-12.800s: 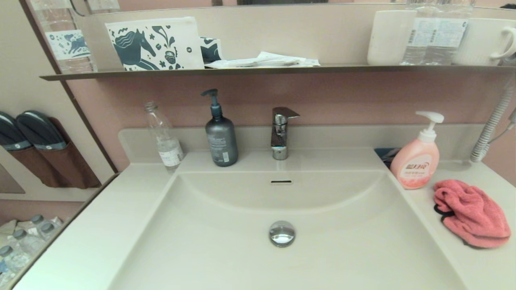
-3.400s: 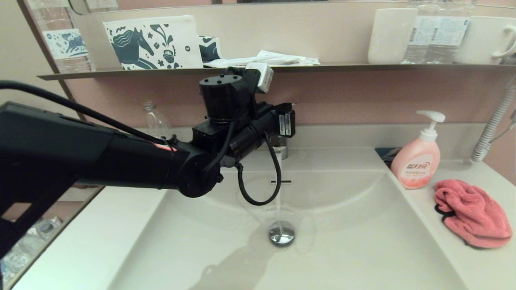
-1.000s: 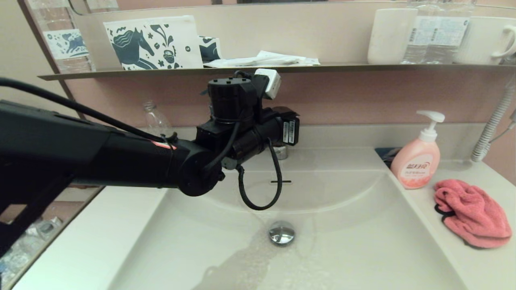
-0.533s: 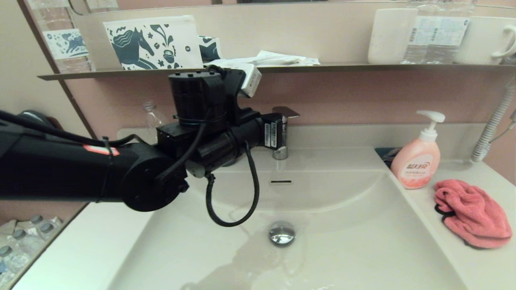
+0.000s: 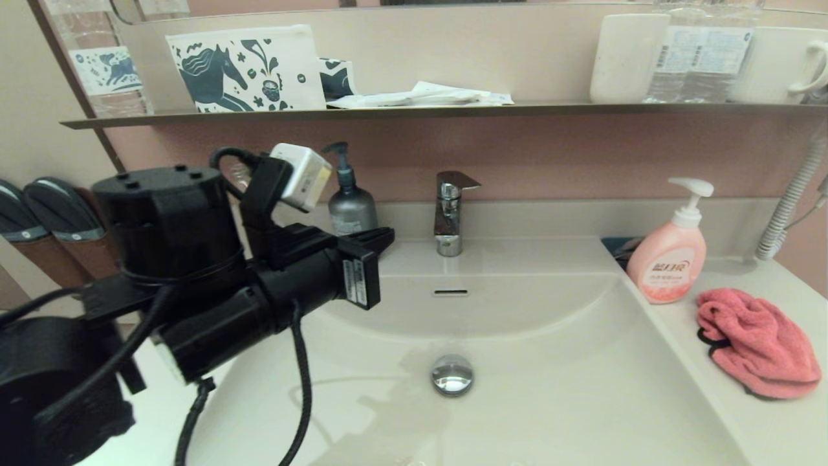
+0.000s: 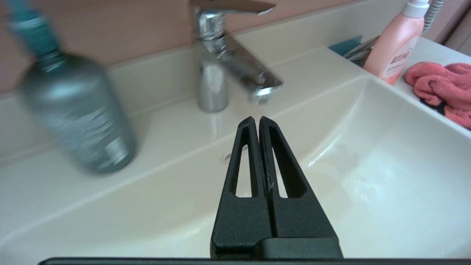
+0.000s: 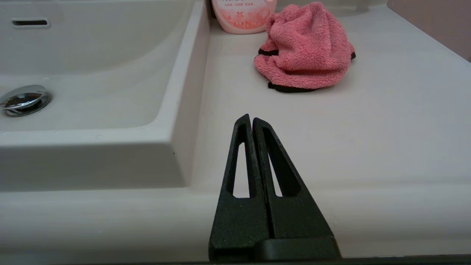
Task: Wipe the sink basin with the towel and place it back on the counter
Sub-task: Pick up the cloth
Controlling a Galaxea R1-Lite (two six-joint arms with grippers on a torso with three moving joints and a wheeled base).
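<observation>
The coral-pink towel (image 5: 757,343) lies bunched on the counter (image 5: 776,433) to the right of the sink basin (image 5: 569,395), just in front of the pink soap bottle. The basin floor is wet around the chrome drain plug (image 5: 452,375), and the overflow slot (image 5: 451,292) sits above it. My left gripper (image 5: 387,235) is shut and empty. It hangs over the basin's back left corner, left of the faucet. In the right wrist view my right gripper (image 7: 250,118) is shut and empty, low over the counter's front edge, with the towel (image 7: 305,48) well beyond its tips.
A chrome faucet (image 5: 449,210) stands at the back centre with no water running. A grey pump bottle (image 5: 351,207) is beside it and a pink soap bottle (image 5: 666,259) at the back right. A dark shelf (image 5: 453,111) with cups and bottles hangs above. A coiled hose (image 5: 789,200) hangs far right.
My left arm has drawn back from the faucet, leftward and toward the near side. The water stream seen earlier has stopped, leaving a wet patch. The towel has not moved.
</observation>
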